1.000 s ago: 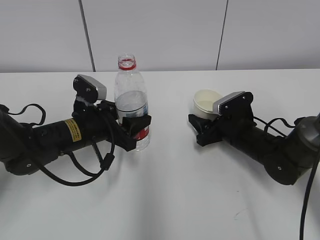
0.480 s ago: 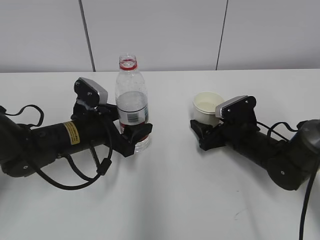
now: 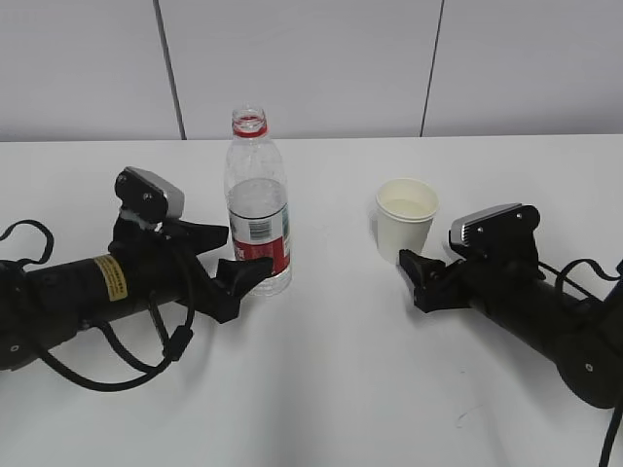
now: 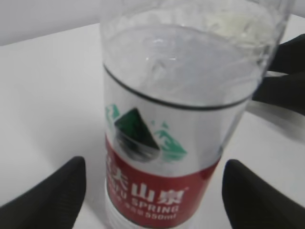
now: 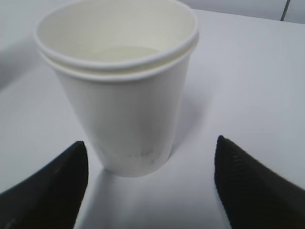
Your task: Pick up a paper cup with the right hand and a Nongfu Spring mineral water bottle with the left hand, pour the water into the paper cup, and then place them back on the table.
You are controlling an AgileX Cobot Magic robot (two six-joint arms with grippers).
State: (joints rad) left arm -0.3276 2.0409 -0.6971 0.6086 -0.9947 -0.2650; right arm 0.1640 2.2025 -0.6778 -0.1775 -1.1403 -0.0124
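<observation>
Left hand (image 3: 232, 255) jaws spread wide, gripping nothing, just beside upright bottle (image 3: 258, 202). Right hand (image 3: 417, 275) likewise open and empty, near paper cup (image 3: 406, 220).

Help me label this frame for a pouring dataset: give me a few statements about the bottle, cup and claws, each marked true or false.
1. The Nongfu Spring mineral water bottle stands upright on the table. True.
2. The left claw is clamped on the bottle. False: its fingers are spread open, with a gap to the bottle on both sides in the left wrist view.
3. The paper cup is lifted off the table. False: it stands on the table, and the right claw is open, short of it.
4. The bottle has no cap. True: the red neck ring shows an open mouth.
5. The bottle is full to the neck. False: the water reaches only about halfway up.
</observation>
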